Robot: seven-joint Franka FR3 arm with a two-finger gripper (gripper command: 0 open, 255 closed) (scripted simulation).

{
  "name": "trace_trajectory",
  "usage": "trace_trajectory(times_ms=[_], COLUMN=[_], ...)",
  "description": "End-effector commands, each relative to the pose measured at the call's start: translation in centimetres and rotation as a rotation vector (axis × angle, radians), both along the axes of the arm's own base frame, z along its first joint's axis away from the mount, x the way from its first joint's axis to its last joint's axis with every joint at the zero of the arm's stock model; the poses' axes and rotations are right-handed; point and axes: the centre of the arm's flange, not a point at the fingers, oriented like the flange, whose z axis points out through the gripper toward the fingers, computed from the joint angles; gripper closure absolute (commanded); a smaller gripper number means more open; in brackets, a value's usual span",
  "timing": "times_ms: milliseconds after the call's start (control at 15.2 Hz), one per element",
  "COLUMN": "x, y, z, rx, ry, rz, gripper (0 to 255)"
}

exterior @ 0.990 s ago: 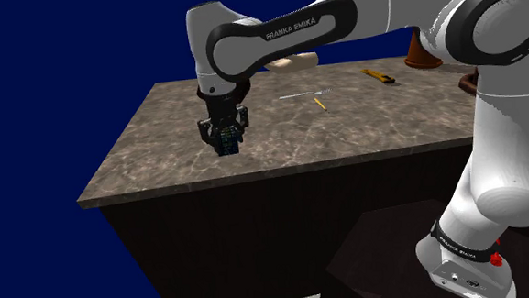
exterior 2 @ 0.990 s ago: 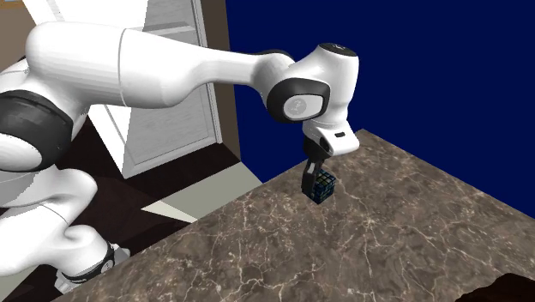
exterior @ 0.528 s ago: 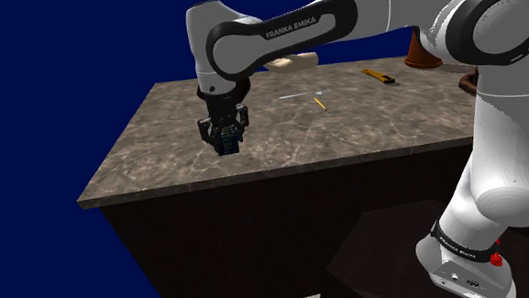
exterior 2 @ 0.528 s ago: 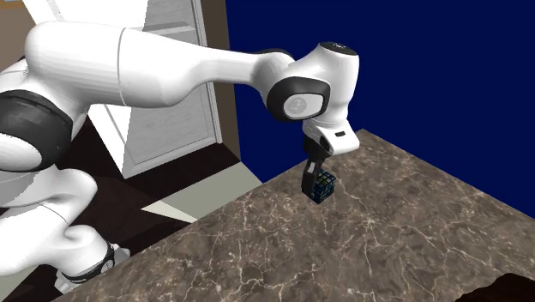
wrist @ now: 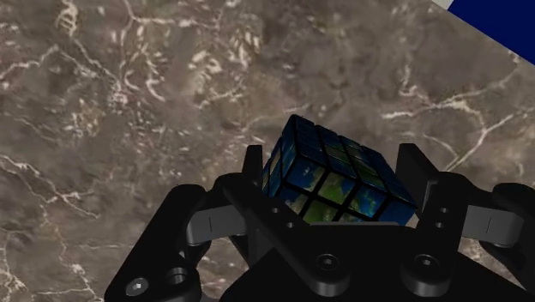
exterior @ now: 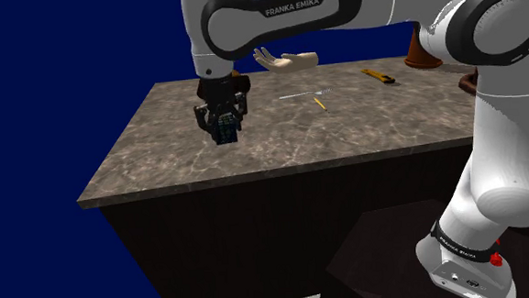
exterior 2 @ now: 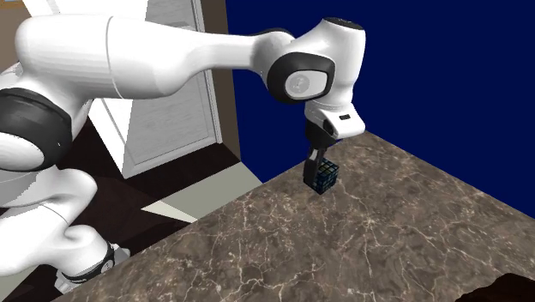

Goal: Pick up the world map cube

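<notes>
hand (exterior 2: 321, 180): fingers closed against two opposite sides of the world map cube (wrist: 334, 176) | cube: blue-green tiles, gripped at the fingertips, above the marbled surface (exterior: 162, 148) near its edge

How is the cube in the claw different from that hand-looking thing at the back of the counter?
The cube is dark blue and green with a grid; the hand-shaped thing is plain pale beige. The cube is boxy and clamped in the claw; the hand-shaped thing lies flat on the counter.
</notes>
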Motion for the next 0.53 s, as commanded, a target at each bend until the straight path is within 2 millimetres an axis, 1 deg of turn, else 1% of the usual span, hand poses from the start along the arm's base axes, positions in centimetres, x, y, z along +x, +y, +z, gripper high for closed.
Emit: trace_trajectory(times_ms=[0, 330, 462], x=[-0.1, -0.1, -0.1], y=[0.0, 0.0, 0.0], z=[1.1, 3.7, 3.8], rx=[0.0, 0.0, 0.0], ry=[0.0, 0.0, 0.0], rz=[0.0, 0.0, 0.0], gripper=[255, 255, 255])
